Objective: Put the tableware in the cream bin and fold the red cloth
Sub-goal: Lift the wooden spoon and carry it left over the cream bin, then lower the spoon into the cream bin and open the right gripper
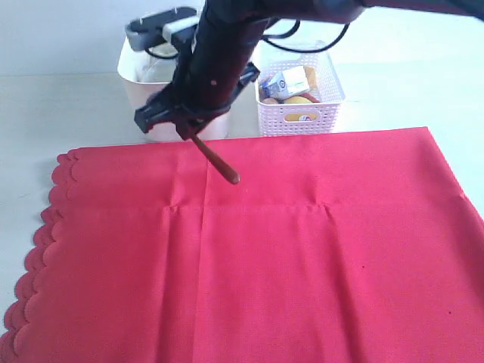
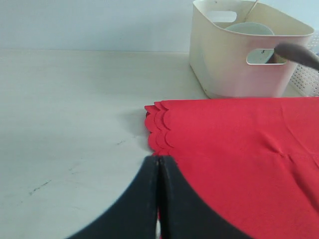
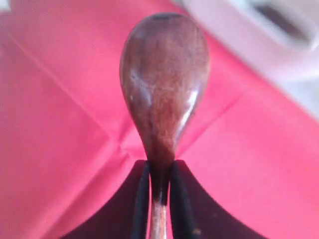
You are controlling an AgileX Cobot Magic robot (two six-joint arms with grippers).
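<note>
My right gripper (image 1: pixel 193 133) reaches across the middle and is shut on the handle of the dark wooden spoon (image 1: pixel 220 165). The spoon hangs tilted above the far part of the red cloth (image 1: pixel 302 249), just in front of the cream bin (image 1: pixel 138 82). In the right wrist view the spoon's bowl (image 3: pixel 164 84) sticks out past the right gripper (image 3: pixel 159 172) over the cloth (image 3: pixel 60 124). The left gripper (image 2: pixel 158 162) is shut on nothing, high up and short of the cloth's scalloped far corner (image 2: pixel 159 124). The cream bin (image 2: pixel 234 69) holds the pale bowl (image 2: pixel 249 29).
A white lattice basket (image 1: pixel 301 113) with a milk carton and other food stands right of the cream bin, touching the cloth's far edge. The pale tabletop (image 2: pixel 70 109) lies bare left of the cloth. The right arm (image 1: pixel 227 53) hides much of the cream bin.
</note>
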